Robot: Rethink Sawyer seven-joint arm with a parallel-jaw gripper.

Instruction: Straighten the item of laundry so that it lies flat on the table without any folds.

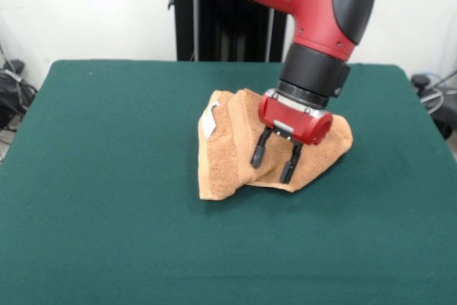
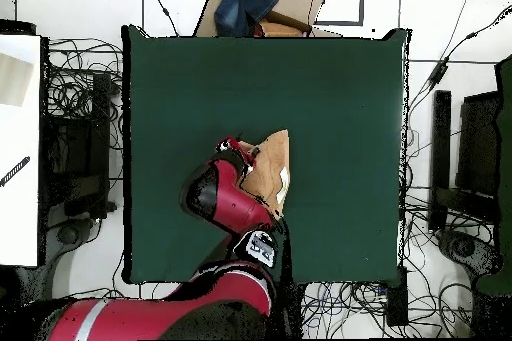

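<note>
Towel (image 1: 235,144) of orange-tan terry cloth sits crumpled a little right of the middle of the dark green bench (image 1: 107,176) in the front view; it is folded over itself, with a raised fold at its left side and a flatter flap reaching to the right; a small white label (image 1: 209,121) shows at its upper left edge; the red and black arm (image 1: 314,5) comes down over the cloth, and the gripper (image 1: 274,160) hangs just above or at the front fold with its two black fingers (image 1: 258,153) spread apart, nothing held between them; whether the tips touch the cloth cannot be told

From overhead the towel (image 2: 270,167) lies bunched near the bench's (image 2: 330,87) centre, a pale strip along its right edge; the arm (image 2: 225,197) reaches in from the bottom and covers the towel's left part; the gripper itself is visible past the wrist here; cables and boxes lie on the floor around the bench
</note>
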